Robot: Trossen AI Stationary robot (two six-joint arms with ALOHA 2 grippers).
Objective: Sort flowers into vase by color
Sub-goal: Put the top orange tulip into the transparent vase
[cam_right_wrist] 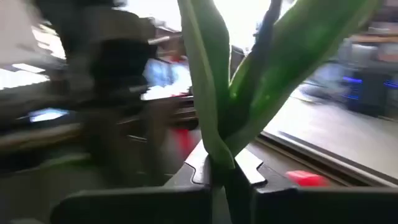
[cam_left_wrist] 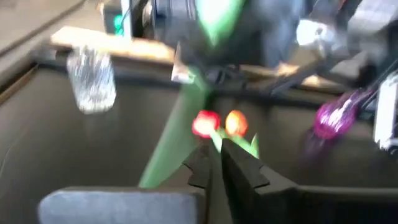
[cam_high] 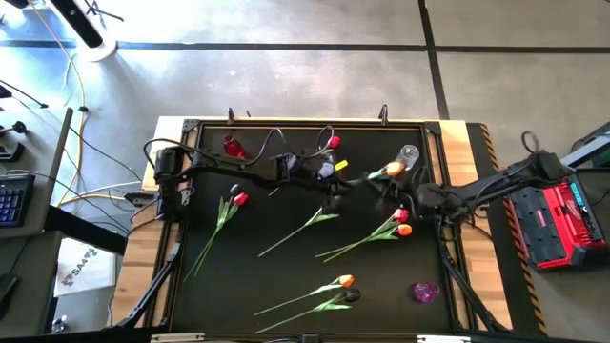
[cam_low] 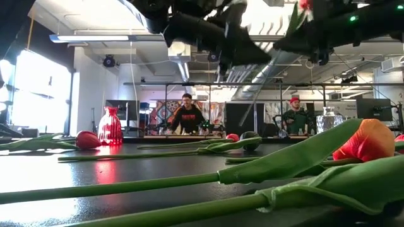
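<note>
An orange tulip [cam_high: 391,170] is held above the table near the clear vase [cam_high: 410,154], its stem running left toward my left gripper [cam_high: 335,189]. My right gripper [cam_high: 389,191] is shut on this flower; its wrist view shows two green leaves [cam_right_wrist: 211,81] rising past the fingers. My left gripper [cam_left_wrist: 216,155] is shut at mid table, with a wide green band of the flower [cam_left_wrist: 171,140] passing beside its fingers. Other tulips lie flat on the black mat: a red one [cam_high: 238,198], a red and orange pair [cam_high: 401,222], and an orange [cam_high: 345,281] with a black one [cam_high: 353,296]. My right gripper pinches the orange tulip's stem [cam_right_wrist: 217,158] between its two fingers, just below where the leaves part. The flower is lifted clear and rises upward past the fingertips; its head is outside the wrist view. My left gripper: I cannot tell whether it touches the flower's lower part.
A red vase [cam_high: 233,148] stands at the far left of the mat, and a purple vase [cam_high: 426,291] near the right front. A raised frame [cam_high: 315,122] edges the mat. Cables loop over the left arm. Two people [cam_low: 187,116] sit in the room beyond.
</note>
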